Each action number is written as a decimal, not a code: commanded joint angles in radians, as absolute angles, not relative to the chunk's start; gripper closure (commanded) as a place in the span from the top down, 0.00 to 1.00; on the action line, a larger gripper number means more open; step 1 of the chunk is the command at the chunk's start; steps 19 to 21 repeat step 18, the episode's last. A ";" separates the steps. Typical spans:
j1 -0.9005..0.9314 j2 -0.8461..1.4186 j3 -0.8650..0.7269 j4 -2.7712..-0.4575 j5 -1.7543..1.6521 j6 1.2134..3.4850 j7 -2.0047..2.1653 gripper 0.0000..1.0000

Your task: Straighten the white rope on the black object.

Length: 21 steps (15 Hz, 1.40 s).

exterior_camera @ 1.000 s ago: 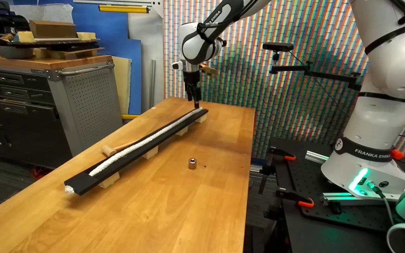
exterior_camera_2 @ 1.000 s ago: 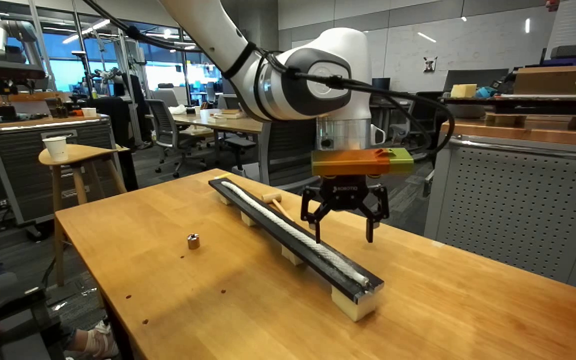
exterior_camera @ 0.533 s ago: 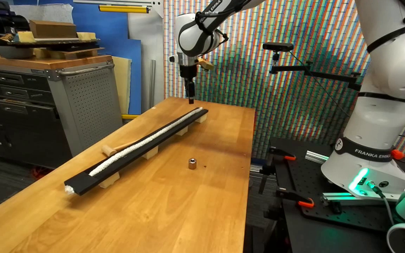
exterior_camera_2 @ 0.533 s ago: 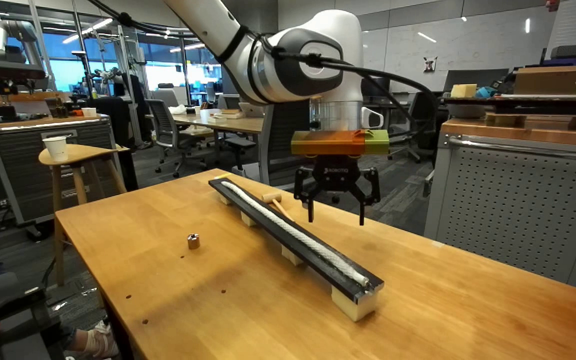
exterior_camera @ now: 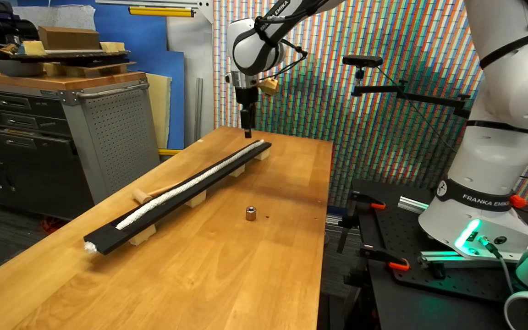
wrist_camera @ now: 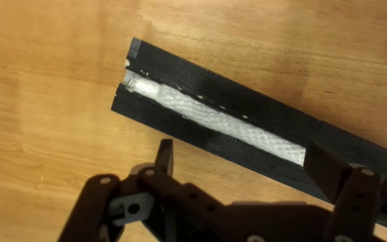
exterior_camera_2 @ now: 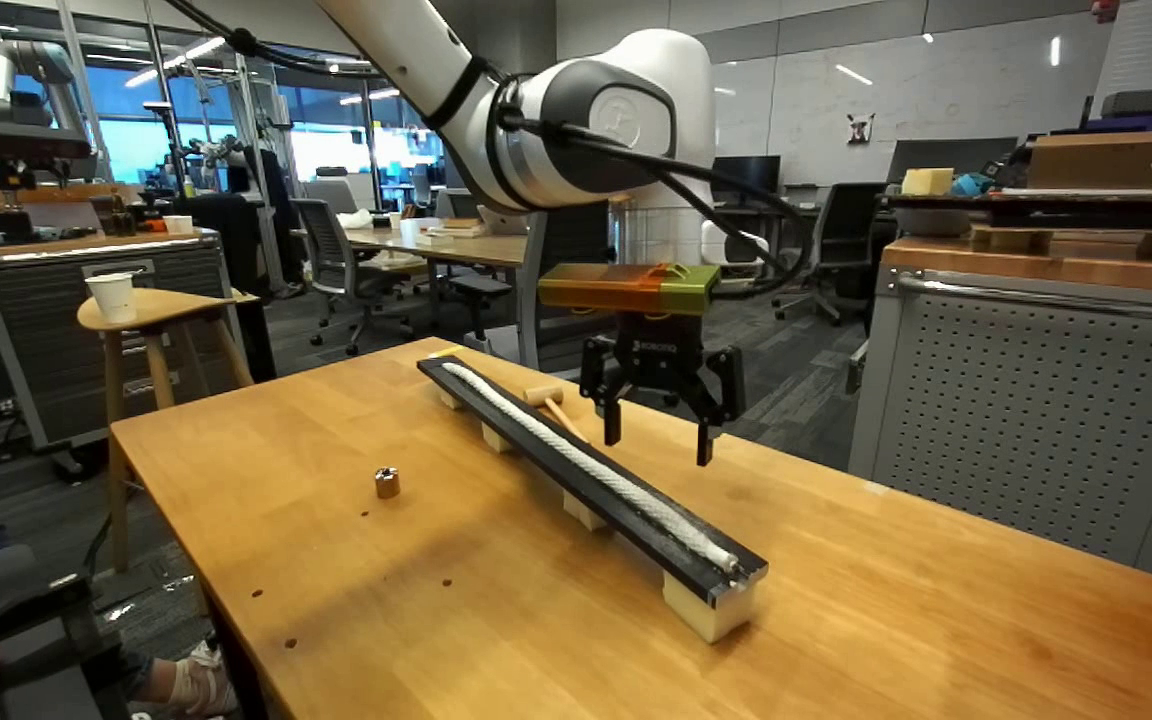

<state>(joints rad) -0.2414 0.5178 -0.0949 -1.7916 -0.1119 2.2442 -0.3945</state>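
Wrist view and both exterior views all give you the wooden table (exterior_camera_2: 536,640), looking just as it did a second ago. Over it reaches your arm (exterior_camera_2: 626,110), shifted since then. Next in size, the black object (exterior_camera_2: 576,480) stands in the same spot as before, and the white rope (wrist_camera: 227,122) lies lengthwise along its top, black showing to both sides, also looking the same. Your gripper (exterior_camera_2: 658,450) is what differs: in both exterior views it sits higher than a second ago and farther from the rope, and in an exterior view it has turned, so one fingertip (exterior_camera_2: 704,448) now shows lower than its mate where the two stood about level. You have its fingers (wrist_camera: 165,154) spread well apart; your wrist view shows one overlapping the rope and the other over bare table just beside the black object. On the table beside the black object lies the mallet (exterior_camera_2: 543,397), where it was. Smaller still, pale blocks (exterior_camera_2: 711,610) sit under the black object, and a metal cylinder (exterior_camera_2: 387,484) stands on the opposite side from the mallet, likewise unmoved.
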 commanded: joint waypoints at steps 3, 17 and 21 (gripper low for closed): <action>-0.209 0.504 -0.123 -1.804 -0.116 2.188 -0.190 1.00; -0.207 0.524 -0.113 -1.837 -0.104 2.197 -0.100 1.00; -0.207 0.524 -0.113 -1.837 -0.104 2.197 -0.100 1.00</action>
